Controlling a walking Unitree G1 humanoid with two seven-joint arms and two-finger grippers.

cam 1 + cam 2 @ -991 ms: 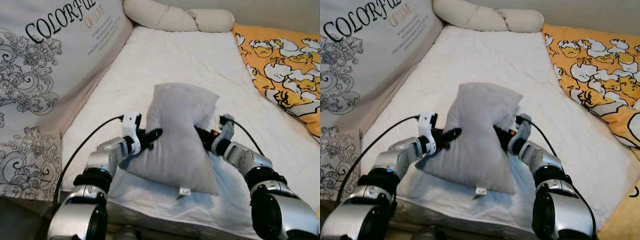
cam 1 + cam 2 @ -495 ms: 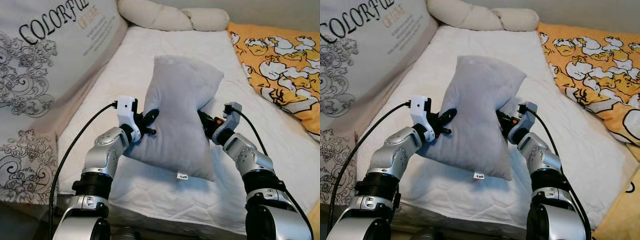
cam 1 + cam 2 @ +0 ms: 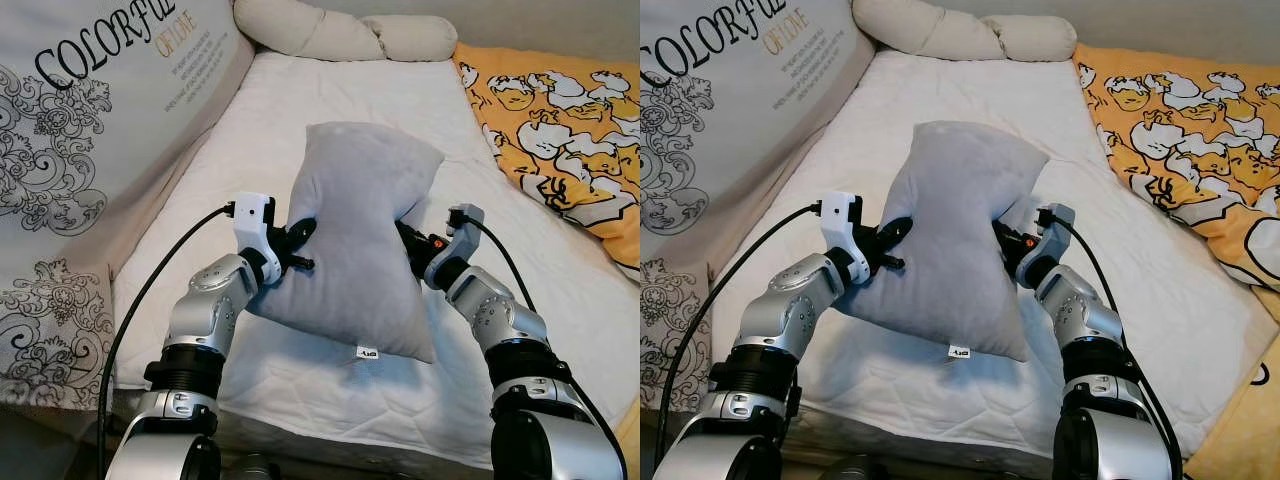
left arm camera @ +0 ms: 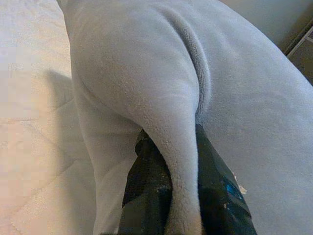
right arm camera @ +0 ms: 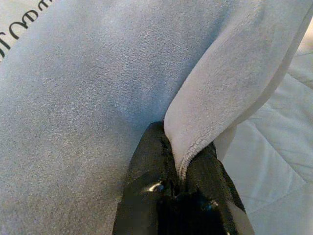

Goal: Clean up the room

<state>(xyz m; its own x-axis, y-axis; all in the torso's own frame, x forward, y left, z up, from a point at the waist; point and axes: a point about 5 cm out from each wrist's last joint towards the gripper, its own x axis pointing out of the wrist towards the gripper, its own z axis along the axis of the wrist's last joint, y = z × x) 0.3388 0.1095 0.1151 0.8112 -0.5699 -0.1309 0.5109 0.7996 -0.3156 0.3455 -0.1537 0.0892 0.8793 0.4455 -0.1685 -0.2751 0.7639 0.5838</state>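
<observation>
Currently both grippers lift a grey pillow [image 3: 362,240] above the bed [image 3: 330,100]: left gripper [image 3: 296,247] at nine o'clock, right gripper [image 3: 410,250] at three, fingers [image 4: 146,191] clenched on folds. Next, likely carrying it toward the head cushions [image 3: 345,35] at twelve.

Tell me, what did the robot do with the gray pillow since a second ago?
It lifted the gray pillow up off the white mattress and a little farther over the bed. A second ago its bottom edge rested near the bed's front edge; now it hangs in the air. The left hand and right hand stayed pinched on the pillow's two sides. The cream bolster and yellow blanket did not move.
</observation>
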